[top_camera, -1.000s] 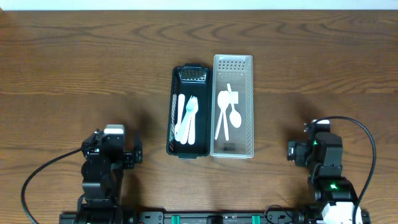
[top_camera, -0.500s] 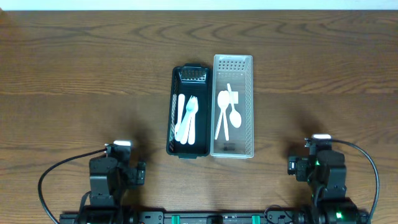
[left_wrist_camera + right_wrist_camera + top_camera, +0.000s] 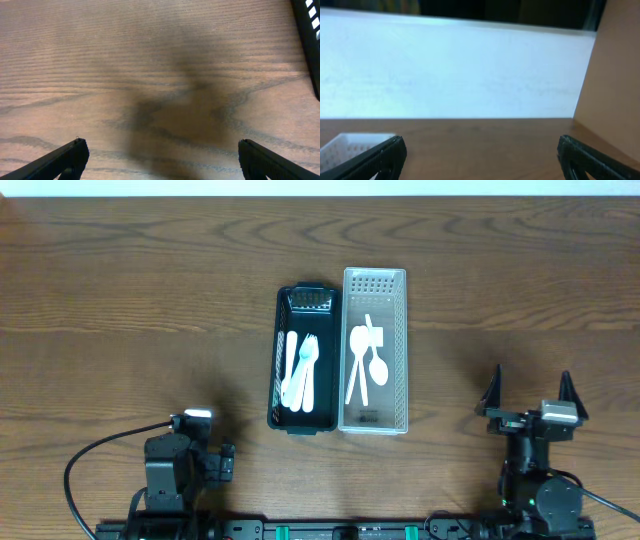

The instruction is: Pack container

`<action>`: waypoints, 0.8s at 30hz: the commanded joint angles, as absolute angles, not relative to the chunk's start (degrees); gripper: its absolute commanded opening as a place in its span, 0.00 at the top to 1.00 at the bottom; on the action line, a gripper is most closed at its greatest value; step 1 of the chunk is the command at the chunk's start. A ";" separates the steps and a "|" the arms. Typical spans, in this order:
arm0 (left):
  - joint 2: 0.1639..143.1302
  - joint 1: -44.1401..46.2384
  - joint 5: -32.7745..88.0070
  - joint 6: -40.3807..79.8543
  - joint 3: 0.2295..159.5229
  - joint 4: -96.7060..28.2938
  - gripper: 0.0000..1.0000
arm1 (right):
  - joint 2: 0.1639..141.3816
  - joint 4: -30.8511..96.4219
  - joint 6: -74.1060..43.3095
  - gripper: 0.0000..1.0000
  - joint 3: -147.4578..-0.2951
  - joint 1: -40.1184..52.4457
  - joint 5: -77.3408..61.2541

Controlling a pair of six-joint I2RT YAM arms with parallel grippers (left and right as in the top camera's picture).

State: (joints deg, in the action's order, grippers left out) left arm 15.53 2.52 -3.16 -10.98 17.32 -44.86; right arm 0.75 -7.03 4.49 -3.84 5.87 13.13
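A black container (image 3: 305, 358) at the table's middle holds white and light-blue plastic forks (image 3: 303, 370). Beside it on the right, a white perforated container (image 3: 375, 350) holds white spoons (image 3: 365, 365). Its corner shows in the right wrist view (image 3: 350, 147). The black container's edge shows in the left wrist view (image 3: 311, 35). My left gripper (image 3: 160, 157) is open and empty over bare wood at the front left. My right gripper (image 3: 530, 393) is open and empty at the front right, fingers spread wide, pointing across the table (image 3: 480, 155).
The wooden table (image 3: 150, 300) stretches to a white wall at the back (image 3: 470, 70). Black cables loop out from both wrists.
The left arm has drawn back toward the front edge. The right wrist has tipped up so its open fingers now point across the table. The containers have not moved.
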 commanded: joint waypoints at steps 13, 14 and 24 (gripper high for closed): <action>15.22 2.76 -3.01 -11.77 17.78 -44.97 0.02 | 0.30 4.19 4.75 0.01 -0.32 5.54 1.04; 15.22 2.76 -2.98 -11.77 17.78 -44.97 0.02 | 0.30 4.19 4.78 0.01 -0.32 5.54 1.04; 15.22 2.76 -3.01 -11.77 17.78 -44.97 0.02 | 0.30 4.19 4.75 0.01 -0.32 5.54 1.04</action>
